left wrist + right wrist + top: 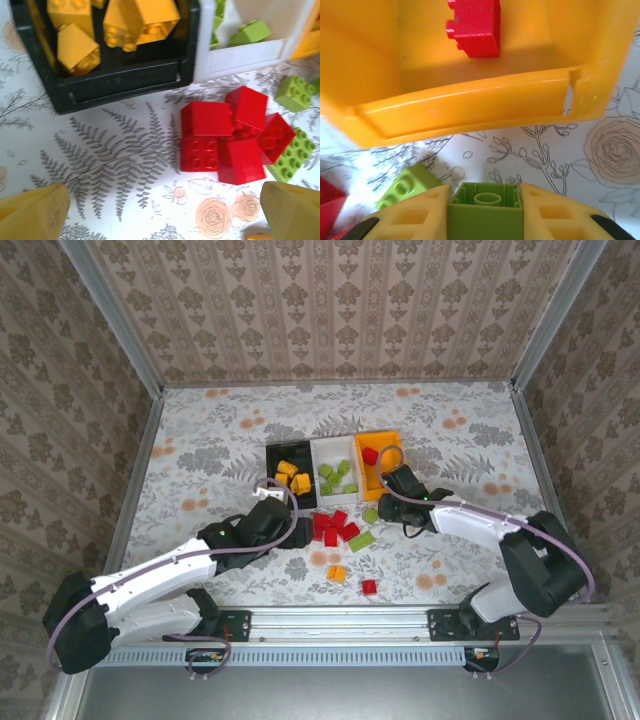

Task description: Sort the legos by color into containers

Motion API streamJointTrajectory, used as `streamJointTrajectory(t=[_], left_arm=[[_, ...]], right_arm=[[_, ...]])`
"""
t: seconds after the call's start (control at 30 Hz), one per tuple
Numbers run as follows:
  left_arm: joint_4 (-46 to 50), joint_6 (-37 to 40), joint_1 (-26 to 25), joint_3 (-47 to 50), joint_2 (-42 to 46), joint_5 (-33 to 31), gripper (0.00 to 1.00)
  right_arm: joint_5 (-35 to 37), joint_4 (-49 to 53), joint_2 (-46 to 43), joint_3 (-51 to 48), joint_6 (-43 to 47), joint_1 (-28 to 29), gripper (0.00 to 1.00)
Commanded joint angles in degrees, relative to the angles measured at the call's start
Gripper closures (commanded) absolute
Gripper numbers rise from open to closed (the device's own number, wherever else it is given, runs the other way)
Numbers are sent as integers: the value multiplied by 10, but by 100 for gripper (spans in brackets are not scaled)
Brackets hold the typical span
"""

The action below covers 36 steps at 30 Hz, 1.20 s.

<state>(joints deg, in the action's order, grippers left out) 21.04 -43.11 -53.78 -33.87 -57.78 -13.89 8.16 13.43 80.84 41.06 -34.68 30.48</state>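
While it grips a light green plastic building brick [486, 222] between both yellow fingers, the right tool [486, 207] sits low over the flower-printed surface [530, 150]. It is just in front of the near wall of the orange rectangular plastic bin [470, 107]. The brick sits square in the grip. Its hollow underside, with a round tube and thin ribs, faces the wrist camera. A small red brick [475, 25] lies inside the orange bin, so green likely does not belong there. To do this step well, lift straight up, clear the orange wall, move left to the white plastic bin [240, 55] that already holds green bricks, and release low. Another green brick [405, 187] lies just beside the fingers. The left tool [162, 212] stands wide and empty near a cluster of red bricks [225, 135], in front of the black plastic bin [120, 80] of orange-yellow bricks.
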Motion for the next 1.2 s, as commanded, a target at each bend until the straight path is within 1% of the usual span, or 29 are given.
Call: streamJointTrajectory(t=[0.0,0.1,0.2,0.3,0.33,0.57,0.67,0.73,0.77,0.9,0.97,1.07,1.17], left_arm=[[18,-21,17,16,25,-18,0],[18,-32,34,38,46,-8,0],[17,-39,42,54,69,2,0],[24,-44,42,59,83,5,0],[27,-45,42,60,88,7,0],[13,-47,42,75,97,33,0],[12,-47,41,79,100,38,0],[13,-42,42,79,104,44,0],[13,-40,41,79,106,45,0],[16,-32,41,75,110,48,0],[18,-29,42,72,113,48,0],[25,-28,41,68,118,44,0],[26,-31,42,69,127,39,0]], right_arm=[[-14,46,-82,24,18,1,73],[-16,79,-109,82,40,18,73],[-20,89,-84,152,56,47,73],[-17,82,-17,221,64,72,72],[-16,77,23,243,63,75,72],[21,67,201,370,63,74,72],[23,82,254,408,59,72,71],[23,85,271,417,54,72,68],[22,85,274,418,52,72,65],[14,88,258,418,50,72,42],[11,90,237,408,51,73,35],[7,97,189,377,48,77,29],[-15,106,131,319,41,81,28]])
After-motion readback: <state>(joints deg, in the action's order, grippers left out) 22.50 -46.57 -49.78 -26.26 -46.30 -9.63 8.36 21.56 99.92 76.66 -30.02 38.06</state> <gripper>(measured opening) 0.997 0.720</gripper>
